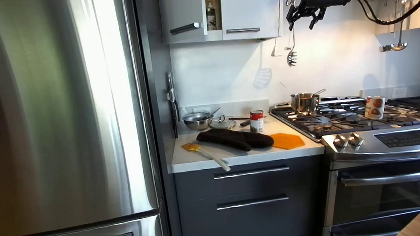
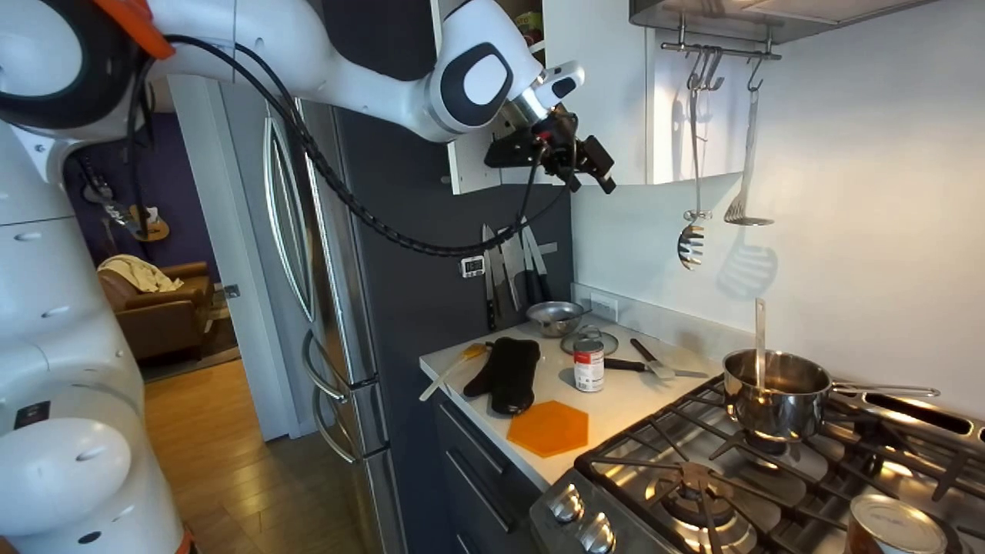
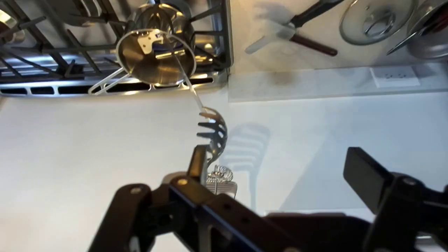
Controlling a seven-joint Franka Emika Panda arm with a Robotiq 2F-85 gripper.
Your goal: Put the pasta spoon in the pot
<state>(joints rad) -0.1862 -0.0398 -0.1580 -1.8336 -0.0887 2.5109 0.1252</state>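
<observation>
The pasta spoon, with a curved, pronged metal head, hangs from the wall rail in both exterior views (image 1: pixel 291 58) (image 2: pixel 689 248); in the wrist view (image 3: pixel 221 134) part of its neck and its handle are hidden behind a finger. The shiny metal pot (image 1: pixel 305 103) stands on the stove's rear burner; it also shows in an exterior view (image 2: pixel 777 412) and the wrist view (image 3: pixel 157 68). Another utensil's handle (image 2: pixel 760 338) rises from it; its head is unclear. My gripper (image 1: pixel 302 25) is open and empty, high above the counter; it also shows in an exterior view (image 2: pixel 592 185) and the wrist view (image 3: pixel 278 161).
A slotted turner (image 2: pixel 746 208) hangs beside the spoon, under the range hood (image 2: pixel 769 15). A cabinet door (image 1: pixel 183 13) stands open. A can (image 1: pixel 256 121), dark mitt (image 1: pixel 230 138) and orange mat (image 1: pixel 287 140) lie on the counter. Another can (image 1: pixel 375 107) stands on the stove.
</observation>
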